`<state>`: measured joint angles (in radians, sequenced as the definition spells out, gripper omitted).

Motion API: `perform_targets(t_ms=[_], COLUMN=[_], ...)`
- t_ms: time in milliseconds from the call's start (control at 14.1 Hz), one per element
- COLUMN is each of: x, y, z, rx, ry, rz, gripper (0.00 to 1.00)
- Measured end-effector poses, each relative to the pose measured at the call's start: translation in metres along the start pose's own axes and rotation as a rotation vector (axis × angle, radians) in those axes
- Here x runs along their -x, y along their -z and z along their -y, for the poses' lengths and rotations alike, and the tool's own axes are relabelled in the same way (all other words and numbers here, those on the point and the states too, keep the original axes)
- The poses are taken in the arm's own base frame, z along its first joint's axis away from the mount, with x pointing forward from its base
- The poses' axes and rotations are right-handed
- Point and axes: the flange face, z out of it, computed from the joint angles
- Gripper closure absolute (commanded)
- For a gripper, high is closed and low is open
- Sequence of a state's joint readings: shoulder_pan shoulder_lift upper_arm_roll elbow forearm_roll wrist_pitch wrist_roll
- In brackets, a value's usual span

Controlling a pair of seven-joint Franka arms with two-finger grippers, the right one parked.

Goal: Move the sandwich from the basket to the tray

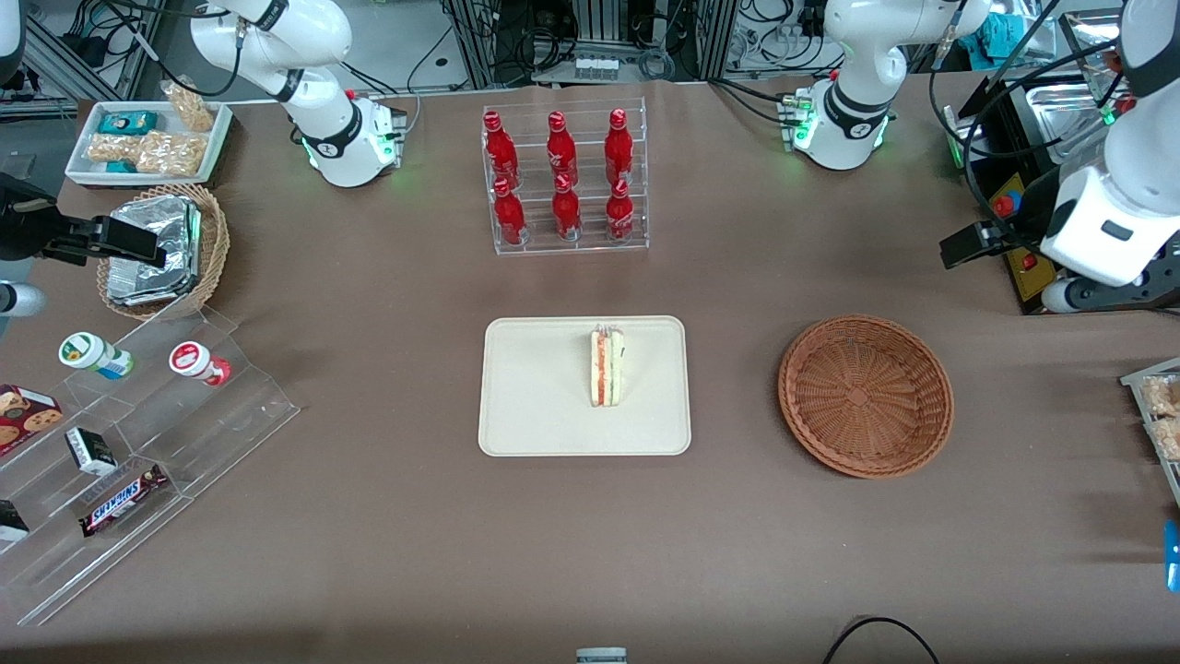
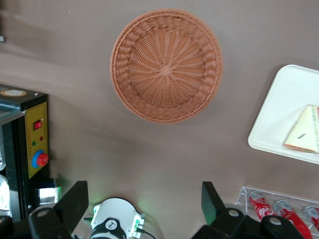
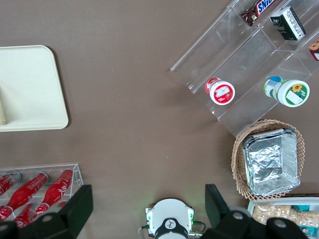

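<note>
Sandwich on the tray, my pincer up and spread.

The cream tray (image 1: 584,385) lies at mid-table with the sandwich (image 1: 607,367) standing on its edge on it, filling stripes showing, nearer the front camera than the rack of red bottles (image 1: 564,177). Toward my end of the table sits the reddish-brown wicker basket (image 1: 865,395), nothing in it. My gripper (image 2: 144,204) hangs high over the table near my arm's base, fingers (image 2: 75,199) wide apart, holding nothing.

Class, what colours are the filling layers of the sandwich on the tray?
Orange-red and green in the sandwich, clearest in the front view.
</note>
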<state>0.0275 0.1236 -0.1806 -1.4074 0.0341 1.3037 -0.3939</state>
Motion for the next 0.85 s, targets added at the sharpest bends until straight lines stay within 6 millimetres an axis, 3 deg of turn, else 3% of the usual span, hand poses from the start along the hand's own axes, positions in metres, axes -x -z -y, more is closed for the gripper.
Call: perform_targets(t_ms=[355, 568, 852], x=[-0.013, -0.008, -0.008], y=[-0.030, -0.038, -0.040], z=[0.004, 0.017, 0.018], rx=[-0.040, -0.017, -0.011], ry=[0.022, 0.045, 0.048], rz=[-0.024, -0.052, -0.068], gripper=[0.00, 0.00, 0.00])
